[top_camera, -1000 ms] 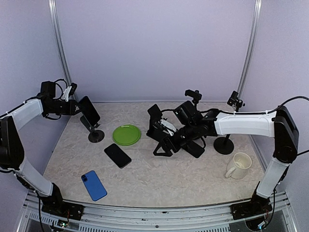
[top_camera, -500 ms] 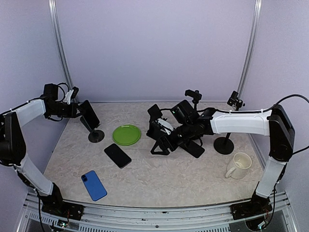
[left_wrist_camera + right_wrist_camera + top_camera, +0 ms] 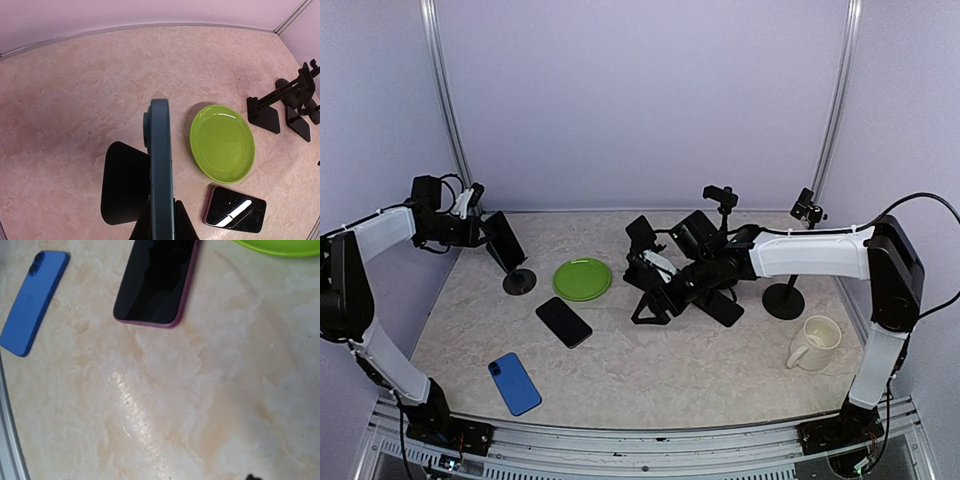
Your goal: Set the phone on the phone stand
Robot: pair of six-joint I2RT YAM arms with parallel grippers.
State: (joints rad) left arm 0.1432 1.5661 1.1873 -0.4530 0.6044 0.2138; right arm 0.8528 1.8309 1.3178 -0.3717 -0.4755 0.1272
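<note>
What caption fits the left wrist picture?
Left gripper holds a phone edge-on by the black stand, near a green plate.

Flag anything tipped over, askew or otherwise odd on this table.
The black phone stands beside the green plate are not toppled: they stand mid-table, upright on their flat bases. The blue phone near the front edge lies face down, camera side up. Nothing looks spilled or broken.

Left fingers [image 3: 141, 227] clamped, right arm [image 3: 810, 255] outstretched
</note>
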